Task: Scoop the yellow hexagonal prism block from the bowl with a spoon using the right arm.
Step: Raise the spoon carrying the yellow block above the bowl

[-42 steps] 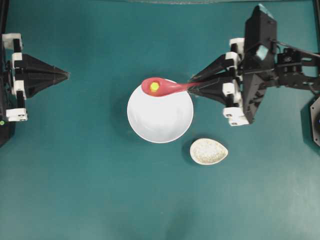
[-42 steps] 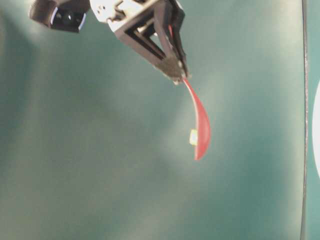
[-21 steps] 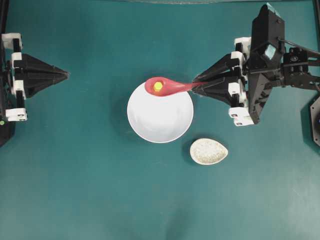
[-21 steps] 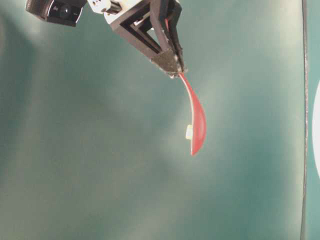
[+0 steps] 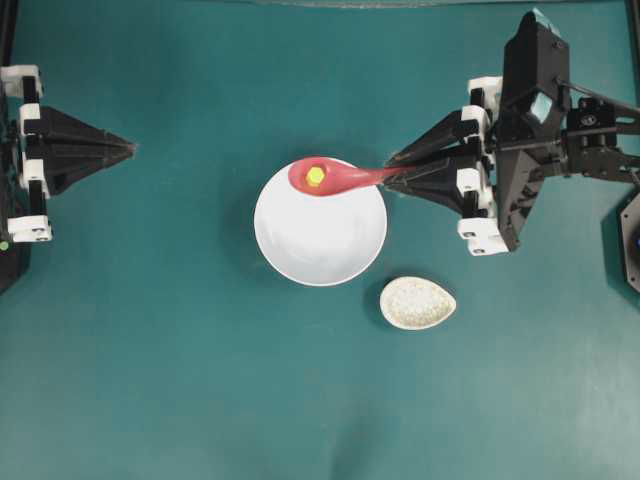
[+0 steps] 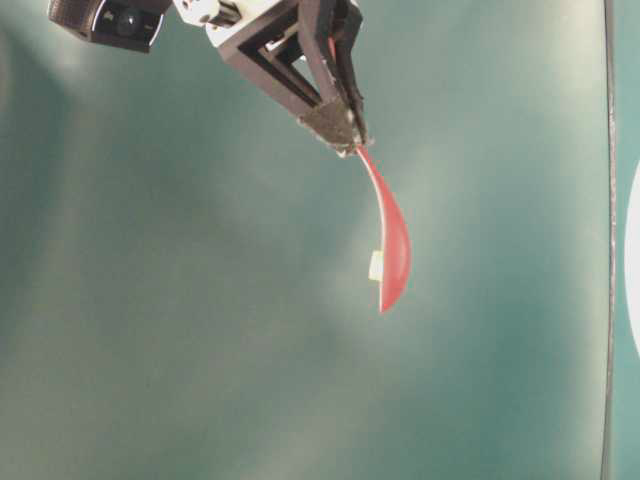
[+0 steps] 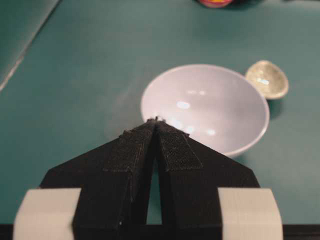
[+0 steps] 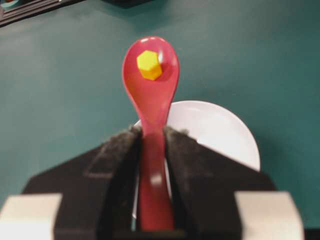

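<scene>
My right gripper (image 5: 392, 173) is shut on the handle of the pink-red spoon (image 5: 335, 177), held level above the far rim of the white bowl (image 5: 320, 240). The yellow hexagonal prism block (image 5: 315, 175) sits in the spoon's head. The right wrist view shows the block (image 8: 149, 65) in the spoon (image 8: 150, 90), the gripper (image 8: 151, 135) clamped on the handle and the bowl (image 8: 220, 132) below. In the table-level view the spoon (image 6: 392, 250) hangs from the gripper (image 6: 345, 140) with the block (image 6: 374, 266) on it. My left gripper (image 5: 130, 150) is shut and empty, far left of the bowl.
A small speckled beige oval dish (image 5: 417, 303) lies right of and nearer than the bowl. It also shows in the left wrist view (image 7: 267, 79), beyond the bowl (image 7: 235, 135). The left gripper's tips (image 7: 156, 121) point at the bowl.
My right gripper has drawn the spoon with the block back slightly to the right. The left arm has not moved.
</scene>
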